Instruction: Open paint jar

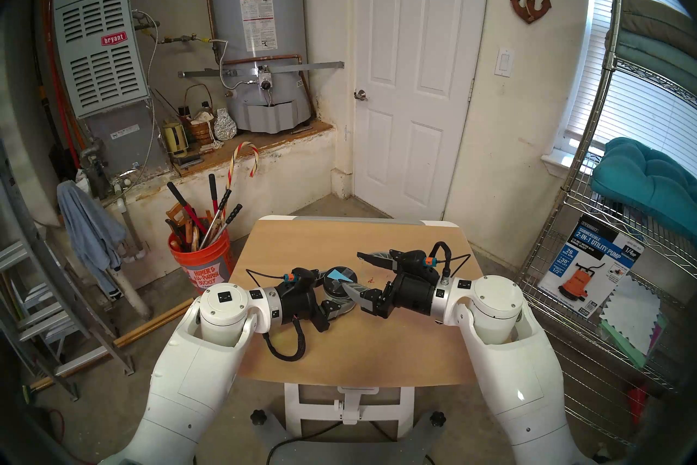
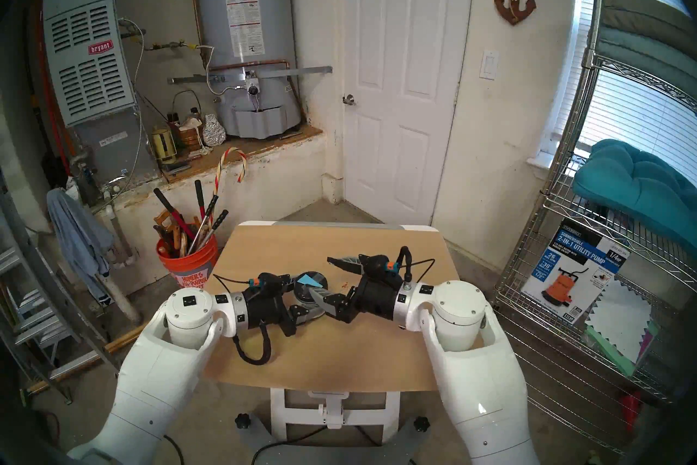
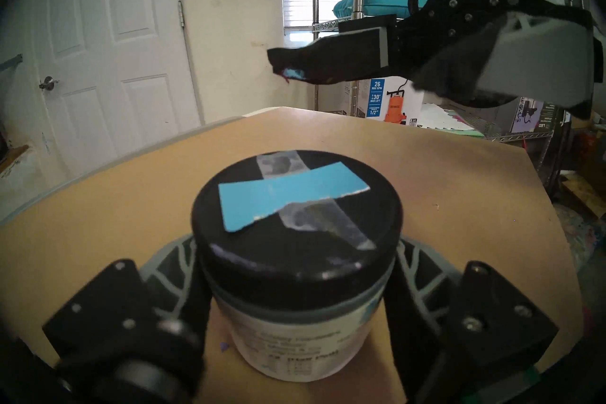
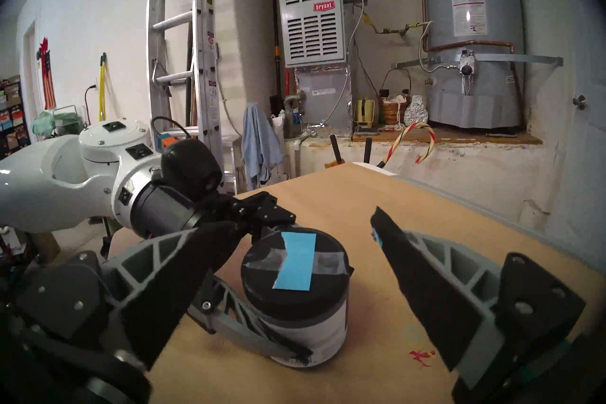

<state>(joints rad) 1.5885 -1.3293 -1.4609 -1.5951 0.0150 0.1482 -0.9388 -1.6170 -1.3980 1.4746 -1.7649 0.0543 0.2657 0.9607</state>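
The paint jar stands upright on the tan table, left of its middle. Its black lid sits on top, crossed by a light-blue strip and clear tape. Below the lid is the white label. My left gripper is shut on the jar's body under the lid, one finger on each side. My right gripper hangs open above lid height just right of the jar. One finger reaches over the lid's near edge and the other points past its far side, touching nothing.
A small red paint smear marks the table right of the jar. An orange bucket of long-handled tools stands on the floor off the table's left edge. A wire shelf rack is on the right.
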